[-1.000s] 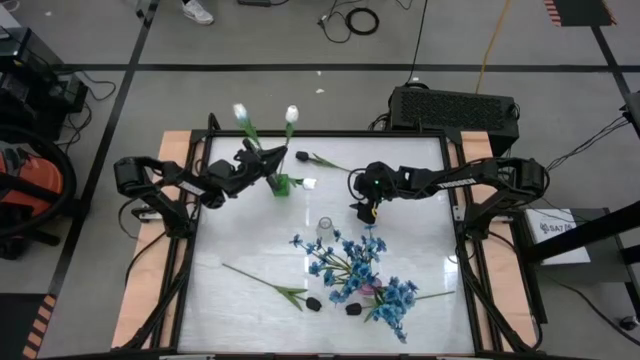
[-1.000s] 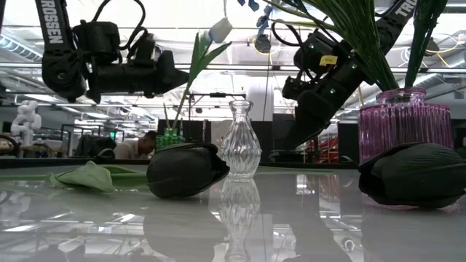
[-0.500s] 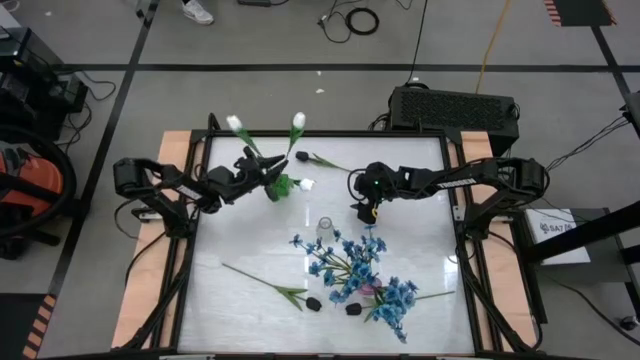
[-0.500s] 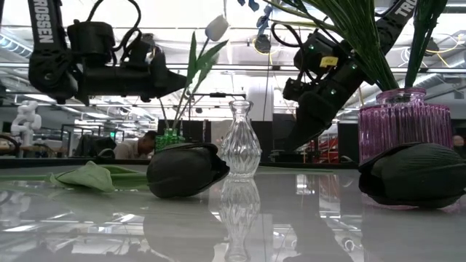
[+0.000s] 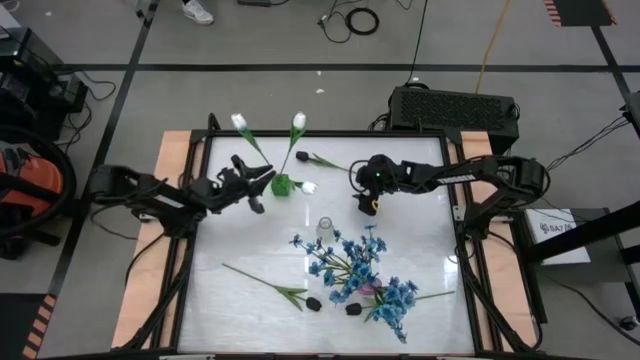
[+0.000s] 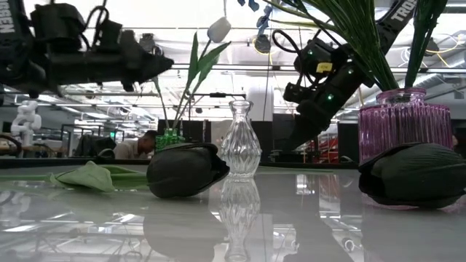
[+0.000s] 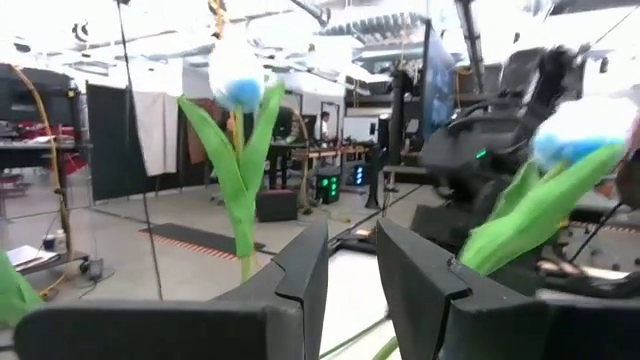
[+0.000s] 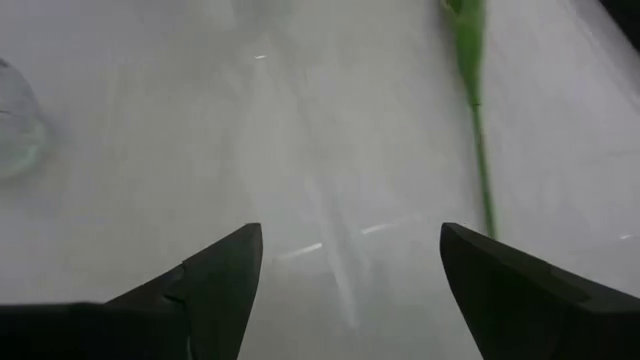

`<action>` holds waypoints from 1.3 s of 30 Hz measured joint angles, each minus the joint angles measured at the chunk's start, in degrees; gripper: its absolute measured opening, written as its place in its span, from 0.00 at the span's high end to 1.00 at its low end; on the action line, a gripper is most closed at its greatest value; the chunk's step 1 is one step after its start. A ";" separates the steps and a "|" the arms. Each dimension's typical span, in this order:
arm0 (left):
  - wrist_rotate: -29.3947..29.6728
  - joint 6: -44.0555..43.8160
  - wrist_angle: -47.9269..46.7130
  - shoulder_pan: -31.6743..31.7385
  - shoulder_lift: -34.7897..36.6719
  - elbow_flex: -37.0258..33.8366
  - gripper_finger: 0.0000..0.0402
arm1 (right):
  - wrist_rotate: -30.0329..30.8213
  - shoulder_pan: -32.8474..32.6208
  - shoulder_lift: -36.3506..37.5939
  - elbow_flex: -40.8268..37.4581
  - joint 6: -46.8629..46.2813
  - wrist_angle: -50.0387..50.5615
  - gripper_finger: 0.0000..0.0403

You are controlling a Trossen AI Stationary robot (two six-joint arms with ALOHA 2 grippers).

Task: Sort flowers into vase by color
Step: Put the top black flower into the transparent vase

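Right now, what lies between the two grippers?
In the high view, the green vase with white tulips stands between the left gripper and right gripper.

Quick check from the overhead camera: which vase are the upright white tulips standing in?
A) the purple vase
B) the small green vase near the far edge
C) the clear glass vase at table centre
B: the white tulips rise from the small green vase; the clear glass vase stands empty.

black case (image 5: 455, 105) sitting just behind the tabletop (image 5: 240, 300) | coiled cable (image 5: 363, 20) lying on the floor beyond the tabletop | orange vacuum (image 5: 25, 190) standing left of the tabletop
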State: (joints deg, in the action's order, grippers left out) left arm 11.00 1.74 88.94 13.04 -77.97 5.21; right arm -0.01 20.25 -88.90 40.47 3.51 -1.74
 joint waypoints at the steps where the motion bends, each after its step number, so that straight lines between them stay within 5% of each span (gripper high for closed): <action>1: 0.01 0.00 -0.01 -0.48 1.11 -0.49 0.76 | -0.14 0.55 -0.02 0.00 0.60 -0.14 0.26; 19: -0.04 -1.40 -12.07 -14.11 10.55 -2.97 0.76 | -15.25 16.55 -3.51 0.09 6.88 -2.92 0.26; 27: -0.09 -2.63 -15.52 -20.55 10.51 -2.97 0.76 | -15.29 17.10 -7.16 1.75 6.53 -4.56 0.31; 39: -0.04 -1.41 -14.45 -21.70 10.51 -2.97 0.76 | -10.30 17.14 -7.34 6.71 4.89 11.67 0.44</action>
State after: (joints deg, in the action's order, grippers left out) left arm 10.96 0.34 74.49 -8.67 -67.46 2.24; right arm -10.31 37.39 -96.25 47.18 8.40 9.94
